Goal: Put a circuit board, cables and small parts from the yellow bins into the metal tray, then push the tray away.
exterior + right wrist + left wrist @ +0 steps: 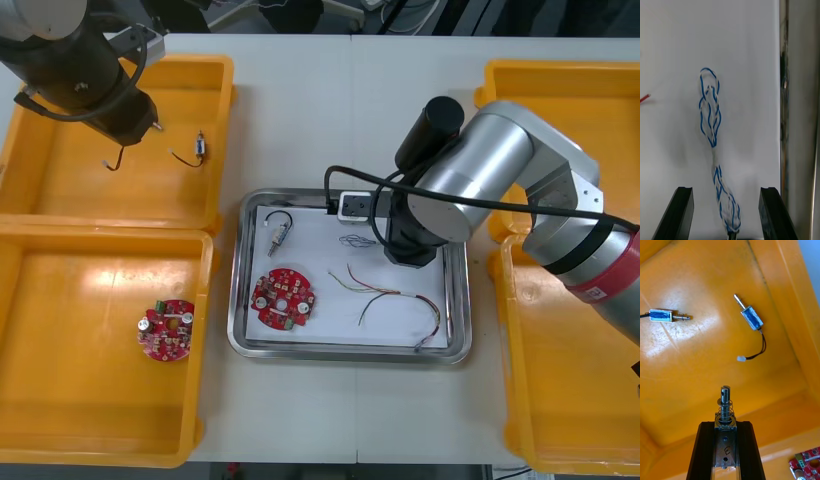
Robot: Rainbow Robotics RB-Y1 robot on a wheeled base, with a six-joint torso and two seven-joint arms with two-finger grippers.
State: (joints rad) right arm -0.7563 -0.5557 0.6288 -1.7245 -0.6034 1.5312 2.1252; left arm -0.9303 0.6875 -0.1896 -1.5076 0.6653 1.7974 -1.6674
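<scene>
My right gripper (725,192) hangs open over the white-lined metal tray (455,310), its fingers apart on either side of a twisted blue and white cable (713,123) that lies flat on the tray floor. In the front view this cable (352,240) shows just beside the right wrist (408,248). The tray also holds a red circuit board (283,297), a small metal part (277,234) and a red and yellow cable (395,298). My left gripper (726,423) is shut on a small metal part (725,405) with a spring, above the far left yellow bin (60,175).
Two more small metal parts (751,318) (665,315) lie on the floor of that bin. A second circuit board (166,329) sits in the near left bin (60,400). Two yellow bins (600,90) stand at the right, partly under the right arm.
</scene>
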